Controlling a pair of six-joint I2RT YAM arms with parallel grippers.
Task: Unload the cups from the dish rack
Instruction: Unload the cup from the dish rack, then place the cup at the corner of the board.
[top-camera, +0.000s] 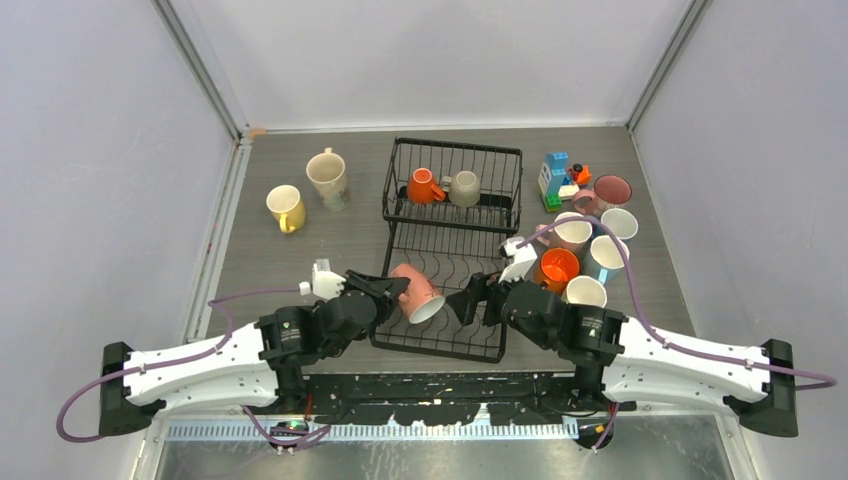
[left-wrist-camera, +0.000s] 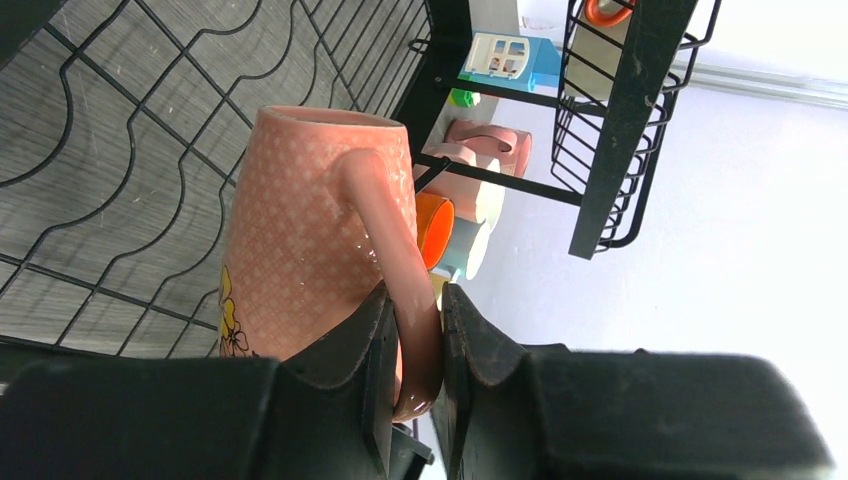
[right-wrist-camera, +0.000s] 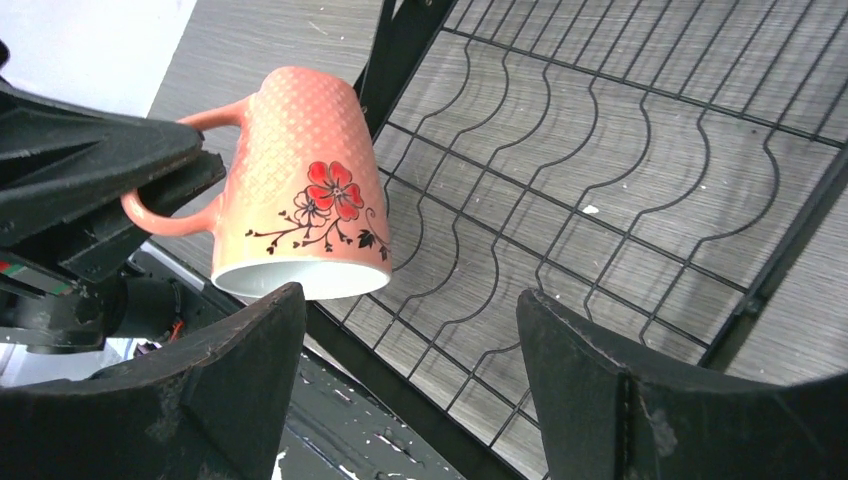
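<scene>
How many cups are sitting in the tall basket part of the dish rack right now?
2: an orange cup on the left side of the basket, and a grey cup right beside it. None looks hidden.

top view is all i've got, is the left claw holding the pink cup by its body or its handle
Observer: By the handle. In the left wrist view the left claw is pinched shut on it, and the body of the pink cup is free.
Operator: and the right claw, open or closed
Observer: Open. In the right wrist view the right claw has its fingers spread wide, with the cup's mouth just ahead of them over the rack.
Operator: is it the plain pink one
Observer: No. The right wrist view shows a red flower with dark stems on its side.
</scene>
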